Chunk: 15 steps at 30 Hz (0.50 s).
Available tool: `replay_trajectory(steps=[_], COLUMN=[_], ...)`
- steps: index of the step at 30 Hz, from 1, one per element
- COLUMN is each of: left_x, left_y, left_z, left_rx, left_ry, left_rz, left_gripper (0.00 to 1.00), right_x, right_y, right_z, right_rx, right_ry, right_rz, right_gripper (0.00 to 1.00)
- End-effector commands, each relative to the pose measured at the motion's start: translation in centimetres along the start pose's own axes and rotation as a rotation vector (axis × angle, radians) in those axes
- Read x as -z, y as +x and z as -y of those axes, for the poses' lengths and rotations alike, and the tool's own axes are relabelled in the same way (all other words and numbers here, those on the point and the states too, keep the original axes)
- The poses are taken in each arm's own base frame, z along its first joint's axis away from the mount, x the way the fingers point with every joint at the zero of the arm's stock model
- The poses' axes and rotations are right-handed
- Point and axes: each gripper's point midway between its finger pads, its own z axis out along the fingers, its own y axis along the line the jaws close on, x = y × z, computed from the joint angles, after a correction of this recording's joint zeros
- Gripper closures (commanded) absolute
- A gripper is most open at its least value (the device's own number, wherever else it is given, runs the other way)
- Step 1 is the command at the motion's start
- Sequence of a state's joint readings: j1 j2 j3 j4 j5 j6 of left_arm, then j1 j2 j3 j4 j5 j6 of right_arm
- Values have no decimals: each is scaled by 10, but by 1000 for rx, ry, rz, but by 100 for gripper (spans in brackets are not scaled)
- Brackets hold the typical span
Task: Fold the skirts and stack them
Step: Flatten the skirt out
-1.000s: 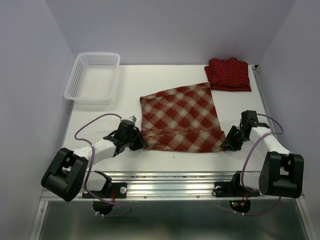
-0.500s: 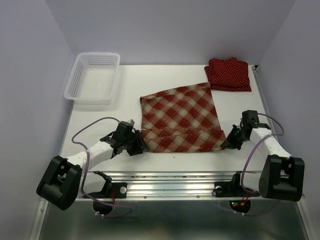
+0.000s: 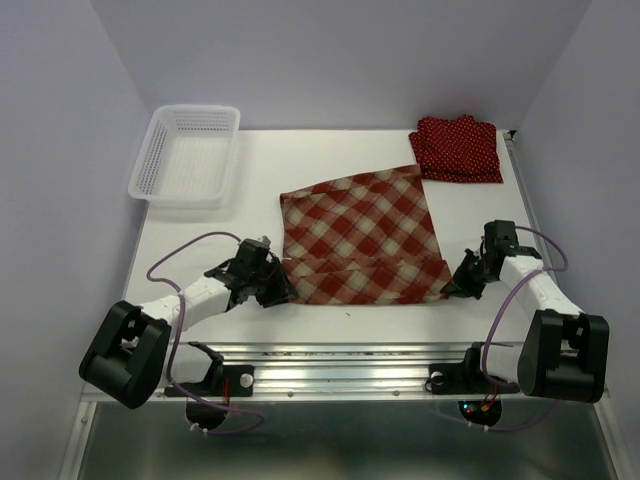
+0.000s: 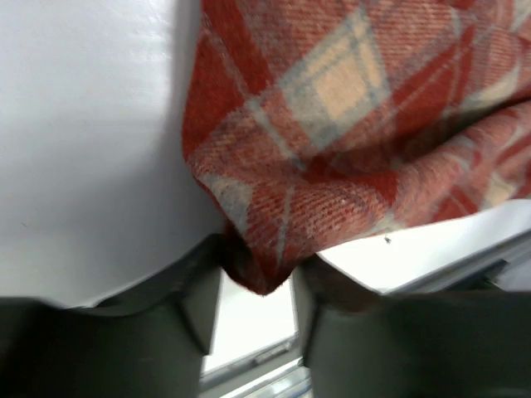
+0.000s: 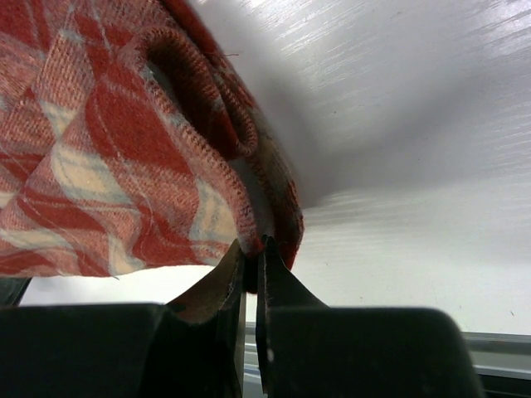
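Observation:
The red-and-cream plaid skirt (image 3: 362, 240) lies spread on the white table (image 3: 200, 240), its near hem rumpled into a low fold. My left gripper (image 3: 276, 289) is at the skirt's near left corner. In the left wrist view (image 4: 255, 286) its jaws stand apart, with the corner of the plaid skirt (image 4: 332, 124) poking between them. My right gripper (image 3: 452, 289) is shut on the near right corner. In the right wrist view (image 5: 253, 265) the plaid skirt's (image 5: 108, 149) hem is pinched in the closed jaws. Dark red polka-dot cloth (image 3: 456, 148) lies folded at the far right.
A white plastic mesh basket (image 3: 188, 155) stands at the far left corner of the table. A metal rail (image 3: 330, 360) runs along the near edge, and purple cables (image 3: 185, 250) loop off both arms.
The left arm shifted a little left and toward the near edge, with its gripper staying at the skirt's near left corner. The right gripper and the skirt have barely moved.

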State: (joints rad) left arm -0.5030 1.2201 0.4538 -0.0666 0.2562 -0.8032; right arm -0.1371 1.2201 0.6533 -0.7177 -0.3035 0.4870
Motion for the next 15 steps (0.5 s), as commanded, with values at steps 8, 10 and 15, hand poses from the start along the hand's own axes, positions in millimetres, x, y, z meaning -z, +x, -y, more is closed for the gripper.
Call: replay_trajectory(steps=[8, 10, 15], left_x=[19, 48, 145], left_y=[7, -3, -43], left_z=[0, 29, 122], left_rx=[-18, -40, -172], left_ry=[-30, 66, 332], left_rz=[-36, 15, 176], left_gripper=[100, 100, 100], right_x=[28, 56, 134], right_y=[-21, -33, -62], right_z=[-37, -58, -98], right_rx=[73, 123, 223], right_ry=[-154, -222, -313], right_rz=[88, 171, 387], right_gripper=[99, 99, 99])
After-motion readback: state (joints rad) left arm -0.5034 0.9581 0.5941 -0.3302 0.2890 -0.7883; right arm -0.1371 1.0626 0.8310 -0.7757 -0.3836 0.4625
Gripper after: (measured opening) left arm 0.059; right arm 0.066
